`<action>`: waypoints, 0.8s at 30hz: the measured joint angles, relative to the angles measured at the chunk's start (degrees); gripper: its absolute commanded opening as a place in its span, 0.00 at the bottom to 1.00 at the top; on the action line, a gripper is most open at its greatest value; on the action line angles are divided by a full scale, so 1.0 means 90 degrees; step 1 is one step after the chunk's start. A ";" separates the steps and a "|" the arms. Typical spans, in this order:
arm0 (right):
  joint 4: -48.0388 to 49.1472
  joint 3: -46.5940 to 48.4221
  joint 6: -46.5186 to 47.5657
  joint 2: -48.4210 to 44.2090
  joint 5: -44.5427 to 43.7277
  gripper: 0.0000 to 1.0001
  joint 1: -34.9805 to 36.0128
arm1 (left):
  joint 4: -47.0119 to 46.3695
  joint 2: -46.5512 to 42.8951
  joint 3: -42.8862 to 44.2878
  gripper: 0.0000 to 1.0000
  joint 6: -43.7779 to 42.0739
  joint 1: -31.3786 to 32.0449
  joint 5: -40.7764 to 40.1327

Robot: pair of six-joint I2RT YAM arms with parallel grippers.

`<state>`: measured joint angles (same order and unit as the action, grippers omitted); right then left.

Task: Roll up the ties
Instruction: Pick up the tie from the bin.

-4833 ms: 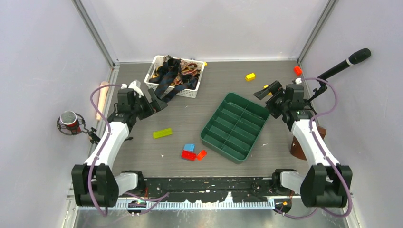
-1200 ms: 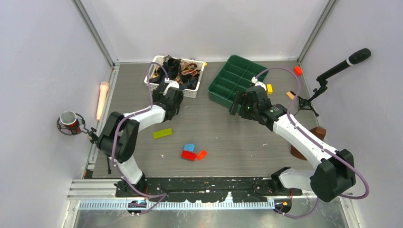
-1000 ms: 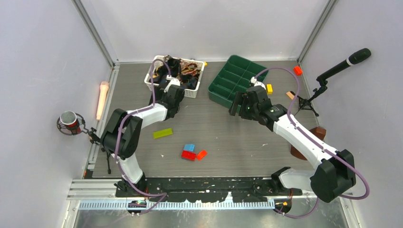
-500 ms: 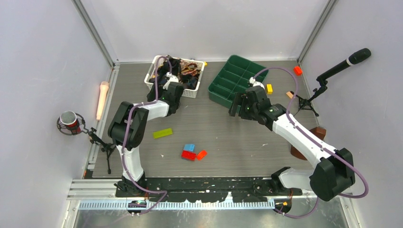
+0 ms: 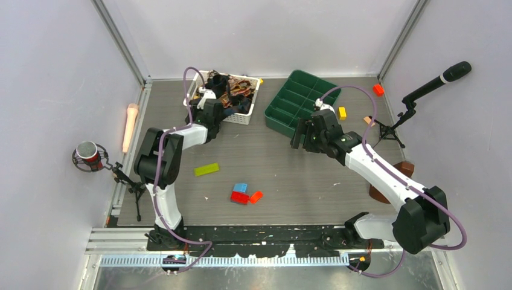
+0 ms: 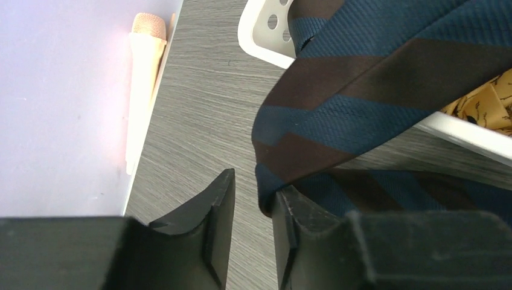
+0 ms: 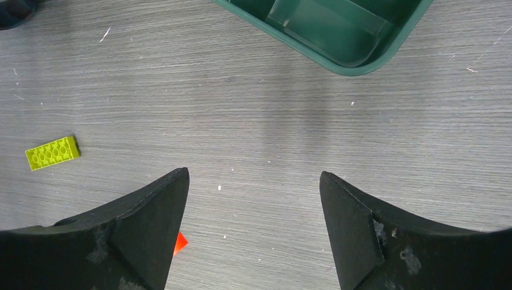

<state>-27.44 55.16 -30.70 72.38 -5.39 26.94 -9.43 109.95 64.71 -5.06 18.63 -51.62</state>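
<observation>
The navy-and-brown striped tie point(image 6: 374, 90) drapes from the upper right over the rim of the white basket point(image 6: 261, 37) onto the desk point(image 6: 199, 121). Its long axis runs diagonally down to the left end effector point(image 6: 252, 232) at bottom centre, the nearer arm. The fingers stand nearly together at the tie's edge; we cannot tell whether fabric is caught. The right end effector point(image 7: 253, 223) hangs spread wide, grasping nothing, well apart.

You see a matt, woven cloth tie point(image 6: 374, 90), a smooth white plastic basket point(image 6: 265, 42), and a grey wood-grain table point(image 7: 241, 121).
</observation>
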 measured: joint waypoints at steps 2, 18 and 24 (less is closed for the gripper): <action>0.0000 0.0000 0.0024 0.0000 0.0002 0.85 0.0000 | 0.0010 0.0000 0.0019 0.13 0.0051 -0.0027 0.0051; -0.0002 0.0000 0.0073 -0.0364 -0.0228 0.85 0.0000 | 0.0797 -0.0614 0.2064 0.00 -0.0136 -0.0044 0.0799; 0.0010 0.0000 0.0073 -0.0549 -0.0291 0.85 0.0000 | 0.1209 -0.1263 0.3113 0.00 -0.0102 -0.0029 0.1627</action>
<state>-27.35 55.16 -30.04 67.44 -8.01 26.94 1.45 98.59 92.73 -5.98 18.37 -36.97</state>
